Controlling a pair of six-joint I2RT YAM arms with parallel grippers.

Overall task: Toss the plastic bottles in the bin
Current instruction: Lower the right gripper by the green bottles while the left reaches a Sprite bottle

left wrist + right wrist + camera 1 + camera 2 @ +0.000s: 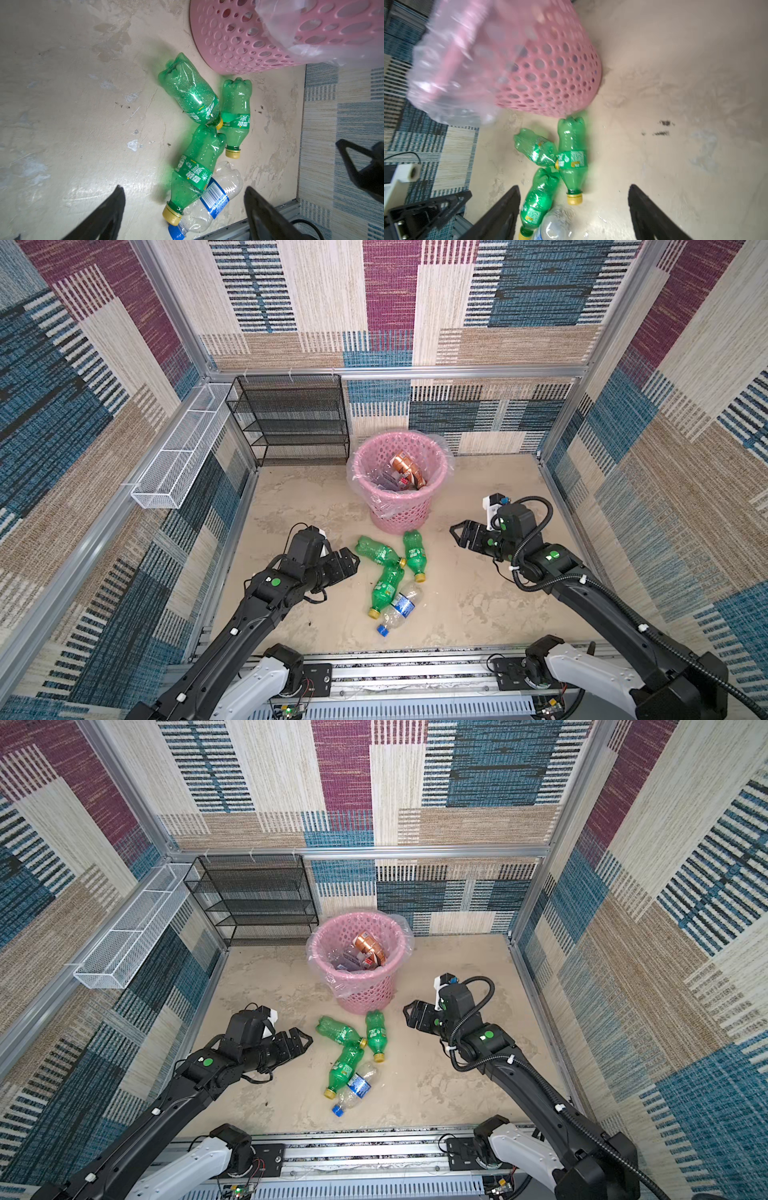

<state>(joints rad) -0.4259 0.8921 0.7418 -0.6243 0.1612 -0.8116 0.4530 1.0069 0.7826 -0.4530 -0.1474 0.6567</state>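
Three green plastic bottles with yellow caps [376,551] [413,549] [386,587] and a clear one with a blue cap [401,608] lie in a cluster on the floor, just in front of the pink bin [399,510]. A brown-labelled bottle [405,464] and other bottles lie inside the bin. My left gripper [351,562] hovers open just left of the cluster, empty. My right gripper [457,533] is open and empty, right of the bin's base. In the left wrist view the left gripper [184,188] faces the lowest green bottle [195,166] and the clear bottle [220,195].
A black mesh shelf rack [291,418] stands against the back wall, left of the bin. A long white wire basket [183,448] hangs on the left wall. An aluminium rail [395,668] borders the floor's front edge. Carpeted walls close in three sides.
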